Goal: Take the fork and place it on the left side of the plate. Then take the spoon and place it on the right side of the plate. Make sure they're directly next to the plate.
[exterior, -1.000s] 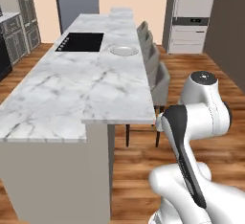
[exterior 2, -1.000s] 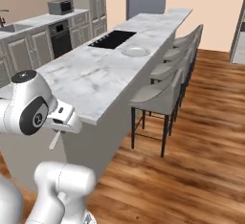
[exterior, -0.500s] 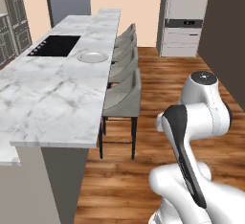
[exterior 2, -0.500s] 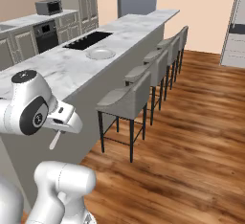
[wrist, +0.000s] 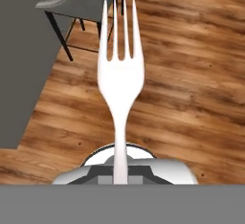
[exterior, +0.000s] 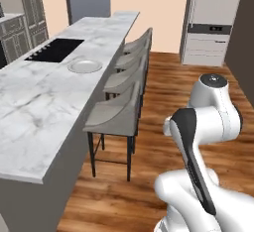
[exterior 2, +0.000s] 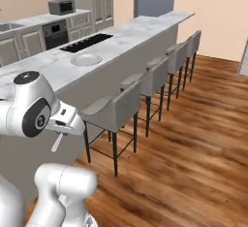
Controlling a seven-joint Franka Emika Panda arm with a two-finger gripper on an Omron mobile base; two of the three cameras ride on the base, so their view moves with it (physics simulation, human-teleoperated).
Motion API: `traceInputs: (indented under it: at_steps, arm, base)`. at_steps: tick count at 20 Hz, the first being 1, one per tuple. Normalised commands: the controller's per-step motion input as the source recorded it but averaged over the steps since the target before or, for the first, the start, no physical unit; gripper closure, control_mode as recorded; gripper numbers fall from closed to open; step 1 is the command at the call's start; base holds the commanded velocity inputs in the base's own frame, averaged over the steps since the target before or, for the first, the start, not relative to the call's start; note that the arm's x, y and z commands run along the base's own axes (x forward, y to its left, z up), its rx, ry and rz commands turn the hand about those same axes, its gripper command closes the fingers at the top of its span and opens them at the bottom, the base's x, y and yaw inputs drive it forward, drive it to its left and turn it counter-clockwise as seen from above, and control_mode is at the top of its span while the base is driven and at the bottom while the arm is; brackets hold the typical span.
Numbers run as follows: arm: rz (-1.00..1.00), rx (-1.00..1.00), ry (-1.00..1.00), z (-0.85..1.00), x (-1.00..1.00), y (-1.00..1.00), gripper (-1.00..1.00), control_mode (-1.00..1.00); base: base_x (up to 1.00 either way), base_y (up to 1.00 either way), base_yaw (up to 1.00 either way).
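While the arm is folded low beside the island, the hand [exterior 2: 62, 133] is seen pressed together on the handle of the fork [wrist: 119, 74], whose tines point away over the wooden floor [wrist: 191, 84] in the hand view. In the right base view the fork shows as a pale sliver slanting down from the hand. The plate [exterior: 85, 66] lies on the marble tabletop [exterior: 34, 107], close to its stool-side edge and just in front of the black cooktop [exterior: 55, 50]; nothing is seen lying in it. Grey stools [exterior: 116, 112] are lined along the tabletop's edge.
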Motion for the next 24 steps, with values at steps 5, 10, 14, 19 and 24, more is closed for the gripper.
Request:
traceInputs:
  at_steps: [5, 10, 14, 19, 24]
  arm:
    - [0.00, 0.00, 0.00, 0.00, 0.00, 0.00, 1.00, 1.00]
    - [0.00, 0.00, 0.00, 0.00, 0.00, 0.00, 1.00, 1.00]
    - [0.00, 0.00, 0.00, 0.00, 0.00, 0.00, 1.00, 1.00]
    - [0.00, 0.00, 0.00, 0.00, 0.00, 0.00, 1.00, 1.00]
    - [0.00, 0.00, 0.00, 0.00, 0.00, 0.00, 1.00, 1.00]
  base:
    - [0.56, -0.50, 0.43]
    - [0.56, -0.47, 0.45]
    - [0.48, -0.56, 0.43]
    - [0.30, -0.64, 0.42]
    - [0.19, -0.68, 0.42]
